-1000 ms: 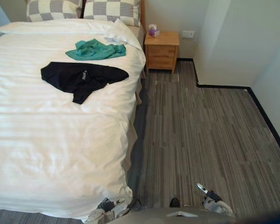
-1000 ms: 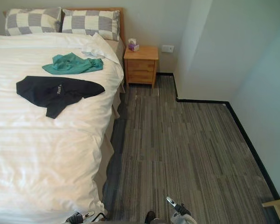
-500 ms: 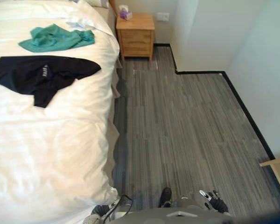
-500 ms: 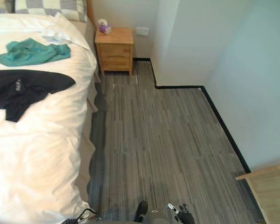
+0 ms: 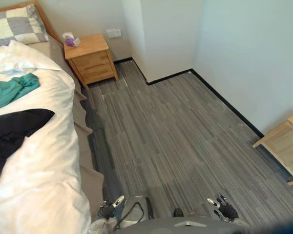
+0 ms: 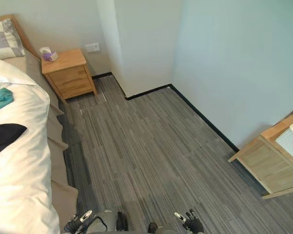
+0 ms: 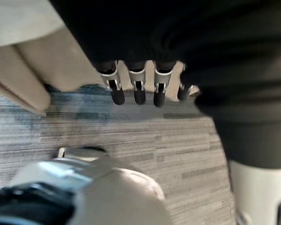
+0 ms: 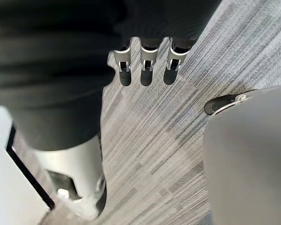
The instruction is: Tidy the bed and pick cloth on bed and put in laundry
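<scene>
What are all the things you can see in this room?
bed: one, white cover, on the left
pillow: one, grey and white checks, at the head of the bed
teal cloth: one, on the bed, nearer the pillow
black cloth: one, on the bed, below the teal cloth
nightstand: one, light wood, beside the bed's head
tissue box: one, purple and white, on the nightstand
socket: one, white, on the wall behind the nightstand
wooden unit: one, light wood, at the right wall
floor: grey stripes
left hand: open, holding nothing, low by the bed's corner
right hand: open, holding nothing, low over the floor
</scene>
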{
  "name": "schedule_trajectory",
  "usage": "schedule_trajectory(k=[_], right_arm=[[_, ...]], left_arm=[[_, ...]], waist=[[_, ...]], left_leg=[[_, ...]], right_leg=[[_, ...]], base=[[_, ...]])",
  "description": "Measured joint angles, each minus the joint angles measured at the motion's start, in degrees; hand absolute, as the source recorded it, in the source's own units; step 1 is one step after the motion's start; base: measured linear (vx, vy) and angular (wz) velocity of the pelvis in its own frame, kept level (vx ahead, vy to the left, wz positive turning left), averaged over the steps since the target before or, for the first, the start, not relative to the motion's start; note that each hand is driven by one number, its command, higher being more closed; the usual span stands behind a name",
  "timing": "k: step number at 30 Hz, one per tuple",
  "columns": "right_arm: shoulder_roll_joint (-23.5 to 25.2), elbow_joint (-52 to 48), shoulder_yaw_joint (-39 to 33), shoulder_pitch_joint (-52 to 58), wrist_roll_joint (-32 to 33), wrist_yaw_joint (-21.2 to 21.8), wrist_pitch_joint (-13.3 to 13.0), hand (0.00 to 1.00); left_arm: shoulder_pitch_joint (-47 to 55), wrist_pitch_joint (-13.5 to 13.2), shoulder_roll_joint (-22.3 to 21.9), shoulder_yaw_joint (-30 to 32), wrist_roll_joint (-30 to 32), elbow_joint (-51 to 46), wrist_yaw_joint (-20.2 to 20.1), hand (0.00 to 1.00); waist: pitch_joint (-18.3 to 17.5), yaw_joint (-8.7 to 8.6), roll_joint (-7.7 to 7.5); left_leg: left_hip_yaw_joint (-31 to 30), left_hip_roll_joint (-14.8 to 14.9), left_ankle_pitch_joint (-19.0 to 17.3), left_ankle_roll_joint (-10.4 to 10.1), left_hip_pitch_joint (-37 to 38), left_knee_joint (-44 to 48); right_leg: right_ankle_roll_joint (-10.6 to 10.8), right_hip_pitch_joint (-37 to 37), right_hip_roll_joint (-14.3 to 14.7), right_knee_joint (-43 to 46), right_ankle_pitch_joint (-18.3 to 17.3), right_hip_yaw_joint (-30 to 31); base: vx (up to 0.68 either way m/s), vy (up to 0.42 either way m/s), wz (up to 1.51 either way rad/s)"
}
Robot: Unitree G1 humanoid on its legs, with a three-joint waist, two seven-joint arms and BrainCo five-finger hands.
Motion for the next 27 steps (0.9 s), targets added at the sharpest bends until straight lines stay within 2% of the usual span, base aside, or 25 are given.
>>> schedule_trajectory(k=[1, 3, 5, 7, 8, 9, 10, 11, 13, 14, 16, 17, 19, 20, 21, 22, 23, 24, 25, 26, 27], right_arm=[[0.43, -0.5, -0.06, 1.08, -0.57, 0.12, -0.01, 0.0], [1.28, -2.1, -0.02, 0.29, -2.57, -0.03, -0.02, 0.0], [1.53, -3.1, 0.03, 0.29, -2.68, -0.22, -0.27, 0.0], [1.64, -3.12, 0.33, -0.25, -2.8, -0.66, -0.07, 0.0], [1.58, -3.01, -0.62, -0.53, -2.84, -0.87, 0.51, 0.0], [1.59, -3.12, -0.96, -0.94, -2.88, -1.15, 0.92, 0.0], [1.55, -3.14, -0.95, -1.07, -2.86, -1.37, 1.0, 0.0], [1.73, -3.01, -0.94, -1.05, -2.63, -1.61, 1.21, 0.0], [1.89, -2.9, -0.93, -0.68, -2.29, -1.93, 1.39, 0.0], [1.73, -2.94, -1.2, -0.55, -2.18, -2.1, 1.37, 0.0], [1.66, -2.83, -1.81, 0.47, -0.87, -2.54, 1.35, 0.0], [1.63, -2.36, -2.49, 0.63, 0.67, -2.7, 1.34, 0.0], [1.41, -1.7, -2.76, 0.87, 2.85, -3.05, 1.37, 0.0], [1.57, -1.42, -2.77, 1.1, 4.06, -3.26, 1.36, 0.0], [1.81, -1.38, -2.75, 1.15, 4.37, -3.4, 1.38, 0.0], [2.22, -1.48, -2.63, 1.35, 4.44, -3.66, 1.42, 0.0], [2.28, -1.79, -2.87, 1.58, 4.57, -3.78, 1.54, 0.0], [1.55, -1.97, -3.09, 1.52, 4.55, -3.87, 1.63, 0.0], [1.3, -2.4, -3.32, 1.44, 4.66, -4.15, 1.83, 0.0], [1.29, -2.58, -3.3, 1.02, 4.68, -4.23, 2.01, 0.0], [1.28, -2.53, -3.3, 0.85, 4.69, -4.34, 2.2, 0.0]], left_arm=[[-0.1, 0.07, -0.06, 0.5, -0.11, 0.02, 0.06, 0.0], [-0.74, 0.79, -0.07, 1.18, -0.68, 0.02, 0.29, 0.0], [-1.3, 1.36, -0.03, 1.14, -1.74, 0.01, 1.09, 0.0], [-1.54, 1.95, -0.46, 0.93, -2.53, 0.03, 2.15, 0.0], [-1.57, 2.72, -0.59, 0.83, -2.82, 0.48, 2.45, 0.0], [-1.55, 3.09, -0.34, 0.21, -2.77, 1.13, 2.42, 0.0], [-1.55, 3.2, 0.07, -0.09, -2.77, 1.46, 2.41, 0.0], [-1.59, 3.37, 1.17, -0.31, -2.67, 1.54, 2.42, 0.0], [-1.62, 3.69, 2.37, -0.66, -2.12, 1.81, 2.43, 0.0], [-1.69, 3.66, 2.34, -0.66, -2.07, 1.77, 2.44, 0.0], [-1.98, 3.73, 2.19, -0.54, -2.0, 1.76, 2.48, 0.0], [-1.59, 3.92, 1.76, -0.08, -1.76, 1.76, 2.48, 0.0], [-1.49, 4.3, 1.13, 0.6, -0.93, 1.7, 2.5, 0.0], [-1.57, 4.84, 0.69, 2.06, 0.16, 1.51, 2.42, 0.0], [-1.64, 5.01, 0.55, 2.59, 0.27, 1.47, 2.37, 0.0], [-1.63, 5.14, 0.08, 4.35, 0.35, 1.29, 2.11, 0.0], [-1.9, 5.13, -0.75, 6.04, 0.91, 1.28, 1.95, 0.0], [-1.79, 5.19, -1.32, 6.24, 1.35, 1.51, 1.88, 0.0], [-1.91, 4.72, -2.95, 6.66, 1.46, 1.1, 1.45, 0.0], [-1.95, 4.31, -3.17, 6.66, 2.12, 0.66, 1.06, 0.0], [-1.96, 4.08, -3.12, 6.67, 2.83, 0.61, 1.06, 0.0]], waist=[[-0.3, 0.46, -0.41], [-0.26, 1.06, -0.72], [-0.47, 1.16, -1.0], [-0.87, 1.59, -0.54], [-1.36, 1.46, -0.19], [-1.73, 1.16, 0.1], [-1.65, 1.01, -0.43], [-1.47, 0.64, -1.35], [-1.57, -0.09, -3.11], [-1.56, -0.05, -3.14], [-1.41, -0.72, -2.92], [-1.34, -1.5, -2.39], [-1.18, -1.65, -1.66], [-1.13, -1.65, -1.61], [-1.13, -1.64, -1.62], [-1.22, -1.57, -1.92], [-1.39, -1.75, -2.15], [-1.28, -1.76, -0.55], [-1.39, -2.16, 0.34], [-1.29, -2.74, 0.52], [-1.33, -2.85, 0.41]], left_leg=[[1.98, -1.4, -0.25, 0.88, 0.92, -1.16], [2.52, -3.3, -1.66, 2.7, 0.81, -1.36], [2.63, -4.92, -1.88, 2.68, 1.29, -2.33], [2.24, -6.14, -3.44, 3.32, 3.91, -4.99], [0.88, -6.48, -4.28, 3.21, 5.87, -6.68], [-1.04, -6.94, -4.49, 3.38, 7.54, -7.59], [-2.24, -7.61, -4.63, 3.39, 8.6, -8.06], [-5.3, -9.05, -4.9, 3.88, 10.74, -8.88], [-10.62, -10.08, -5.79, 5.02, 13.17, -9.15], [-14.36, -10.04, -6.22, 5.47, 14.01, -9.18], [-19.73, -9.53, -6.65, 5.97, 15.79, -9.32], [-22.96, -8.47, -7.35, 5.47, 16.69, -9.27], [-25.8, -6.81, -8.43, 4.45, 17.96, -9.33], [-27.85, -5.17, -9.77, 2.5, 18.91, -9.23], [-28.35, -4.63, -10.57, 1.85, 19.22, -9.07], [-28.72, -3.96, -12.59, 0.32, 20.0, -8.22], [-27.77, -2.76, -14.66, -1.64, 20.91, -7.22], [-25.75, -1.44, -14.77, -2.04, 21.49, -7.17], [-21.91, 0.2, -13.84, -3.5, 22.16, -7.36], [-20.09, 1.0, -12.53, -4.49, 23.73, -7.63], [-19.46, 1.35, -11.95, -4.74, 24.24, -7.34]], right_leg=[[2.28, 0.42, -1.97, 0.69, -0.85, -2.59], [4.52, 0.72, -4.8, 1.92, -1.16, -8.59], [5.34, 0.96, -6.14, 2.48, -1.43, -9.7], [7.08, 0.65, -7.28, 7.33, -2.38, -10.1], [8.55, -1.39, -8.0, 15.37, -4.18, -10.85], [7.17, -6.0, -10.64, 29.51, -5.6, -11.67], [6.2, -8.88, -12.59, 37.61, -5.0, -11.41], [6.2, -13.52, -15.49, 50.13, -2.66, -10.19], [5.91, -17.35, -16.5, 59.65, -3.21, -8.09], [5.83, -19.68, -15.82, 61.31, -4.52, -7.62], [5.01, -22.85, -14.6, 58.24, -6.55, -6.59], [4.49, -23.73, -13.3, 51.83, -7.47, -6.33], [4.49, -24.12, -11.18, 41.35, -7.16, -5.46], [4.91, -24.51, -9.11, 28.12, -4.08, -4.65], [4.8, -24.72, -8.63, 24.11, -2.44, -4.38], [4.86, -24.74, -7.98, 17.36, 1.02, -3.38], [2.64, -23.96, -7.4, 17.32, 8.22, -3.83], [2.01, -24.14, -6.26, 19.29, 6.16, -4.64], [0.88, -25.28, -5.72, 23.45, 2.17, -5.35], [-0.14, -25.88, -5.56, 27.77, -1.22, -5.56], [-0.61, -25.91, -5.48, 29.39, -2.87, -5.67]], base=[[0.32, 0.154, 0.3], [0.3, 0.148, 0.2], [0.25, 0.11, 0.21], [0.23, 0.115, 0.21], [0.16, 0.093, 0.47], [0.17, 0.079, 0.62], [0.19, 0.046, 0.92], [0.2, 0.003, 0.88], [0.31, -0.083, 1.43], [0.29, -0.13, 1.59], [0.3, -0.182, 1.68], [0.31, -0.223, 1.63], [0.33, -0.28, 1.12], [0.39, -0.334, 0.85], [0.44, -0.391, 0.67], [0.49, -0.435, 0.35], [0.49, -0.435, 0.24], [0.58, -0.467, 0.23], [0.55, -0.409, 0.16], [0.53, -0.393, 0.13], [0.42, -0.323, -0.08]])
